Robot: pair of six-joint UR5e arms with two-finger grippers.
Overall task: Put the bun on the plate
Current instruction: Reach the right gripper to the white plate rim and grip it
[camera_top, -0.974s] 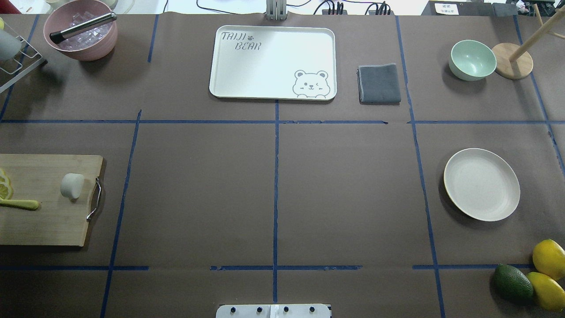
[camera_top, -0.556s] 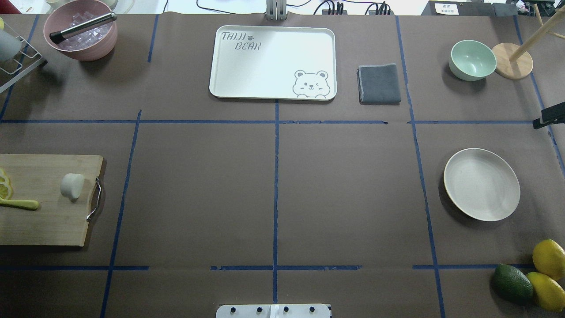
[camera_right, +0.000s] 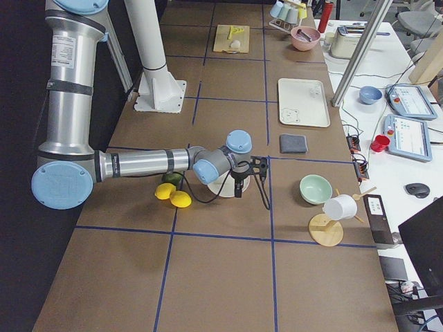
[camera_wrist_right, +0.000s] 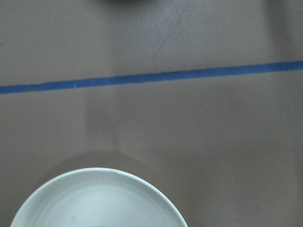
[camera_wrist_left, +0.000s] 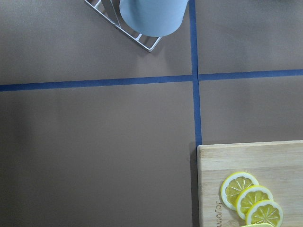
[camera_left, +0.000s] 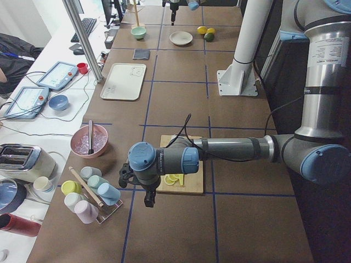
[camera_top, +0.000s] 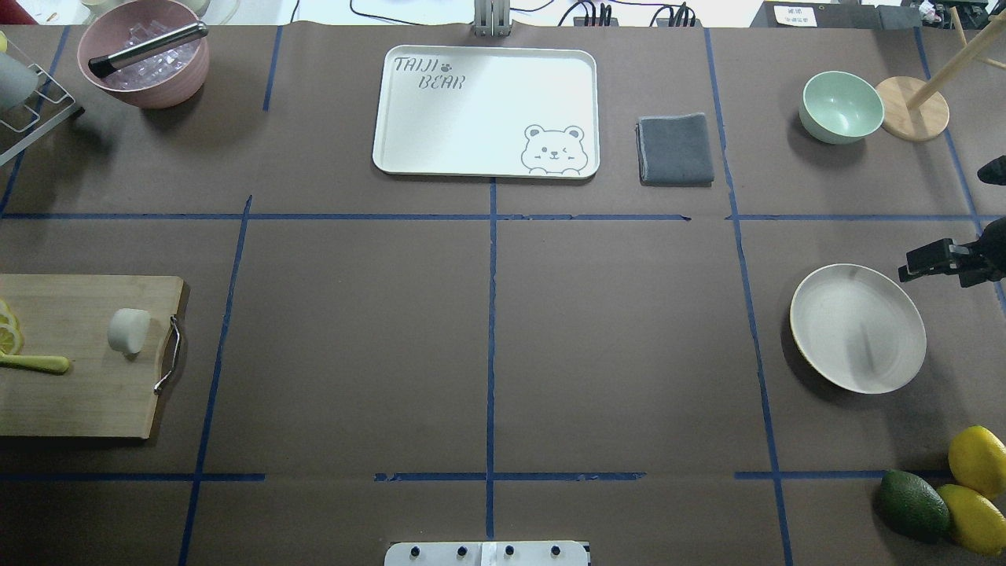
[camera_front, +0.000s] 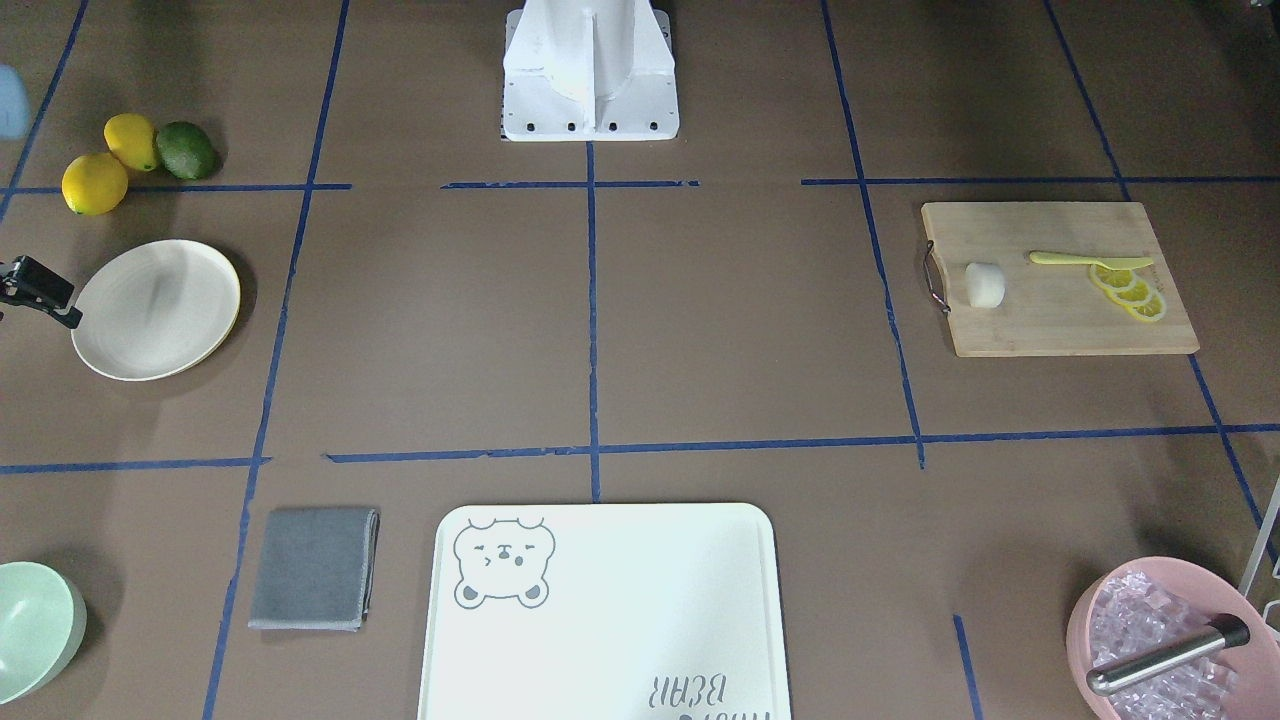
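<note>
The bun (camera_top: 128,330) (camera_front: 984,285), a small white lump, lies on the wooden cutting board (camera_top: 86,393) at the table's left, beside the board's metal handle. Far across on the right sits the cream plate (camera_top: 857,328) (camera_front: 155,308), with nothing on it. My right gripper (camera_top: 941,222) (camera_right: 252,190) hangs just beyond the plate's far right rim, open and holding nothing; the right wrist view catches the plate's rim (camera_wrist_right: 99,177). My left gripper (camera_left: 137,183) shows only in the exterior left view, past the board's outer end. It is open.
Lemon slices (camera_wrist_left: 251,198) and a yellow knife (camera_top: 35,363) share the board. A cup rack (camera_wrist_left: 142,38) stands beside it. At the back are a pink ice bowl (camera_top: 145,55), bear-print tray (camera_top: 486,110), grey cloth (camera_top: 676,149) and green bowl (camera_top: 839,106). Lemons and an avocado (camera_top: 912,503) lie front right.
My right gripper has come into the overhead view from the right edge and moved toward the plate's far rim. The bun and plate have not moved.
</note>
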